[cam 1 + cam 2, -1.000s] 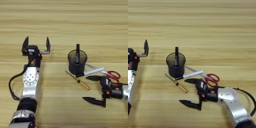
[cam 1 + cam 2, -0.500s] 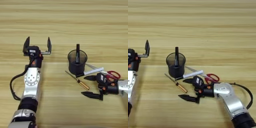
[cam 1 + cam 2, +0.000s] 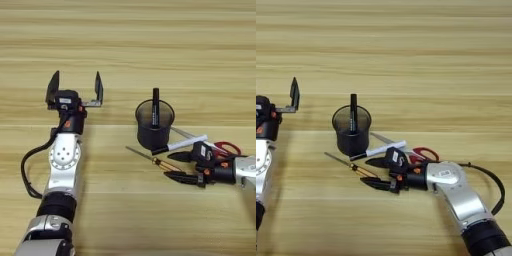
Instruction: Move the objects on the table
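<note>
Since a second ago, my right gripper has slid leftward along the table and now sits at the amber handle of the screwdriver; the screwdriver has also turned a little.

Far left, my left gripper is parked above the wood, pointing away from me, its two black fingers spread wide and holding nothing. It is well apart from the clutter.

Right of centre stands the black mesh pen cup, upright, with a black marker standing in it. Just below the cup, the thin screwdriver lies slanted on the table. A white pen with a black cap lies touching the cup's base. Red-handled scissors lie beside it, partly hidden behind my right wrist.

My right fingers are parted, one above and one below the screwdriver's handle end, not yet closed on it. I judge the screwdriver is the next thing to be picked up.
</note>
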Tool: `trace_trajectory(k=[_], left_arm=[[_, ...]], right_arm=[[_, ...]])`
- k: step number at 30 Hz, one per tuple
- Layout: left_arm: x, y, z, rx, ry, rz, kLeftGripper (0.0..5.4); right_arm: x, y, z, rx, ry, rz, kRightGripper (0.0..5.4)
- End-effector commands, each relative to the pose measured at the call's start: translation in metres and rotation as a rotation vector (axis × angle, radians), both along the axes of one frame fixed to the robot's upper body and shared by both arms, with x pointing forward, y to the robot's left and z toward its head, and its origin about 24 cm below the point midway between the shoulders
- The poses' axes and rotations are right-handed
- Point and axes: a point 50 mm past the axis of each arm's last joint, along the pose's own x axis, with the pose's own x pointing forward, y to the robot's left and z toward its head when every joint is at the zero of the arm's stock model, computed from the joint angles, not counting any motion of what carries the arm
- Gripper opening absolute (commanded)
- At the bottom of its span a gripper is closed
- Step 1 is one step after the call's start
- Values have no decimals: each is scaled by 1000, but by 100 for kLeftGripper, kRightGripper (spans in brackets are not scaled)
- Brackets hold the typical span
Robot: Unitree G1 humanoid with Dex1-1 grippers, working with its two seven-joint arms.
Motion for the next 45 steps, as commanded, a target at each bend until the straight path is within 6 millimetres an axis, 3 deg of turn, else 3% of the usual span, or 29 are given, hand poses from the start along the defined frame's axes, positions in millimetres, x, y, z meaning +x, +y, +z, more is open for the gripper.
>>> trace_trajectory(k=[1, 7, 33, 45], left_arm=[[2, -1, 2, 0, -9, -1, 540], [2, -1, 2, -1, -10, -2, 540], [2, -1, 2, -1, -11, -9, 540], [2, -1, 1, 1, -11, -13, 540]], right_arm=[[3, -6, 0, -29, -7, -10, 164], [7, -10, 6, -20, -26, -21, 90], [8, -12, 28, 87, -41, -2, 89], [4, -14, 54, 150, -96, 64, 89]])
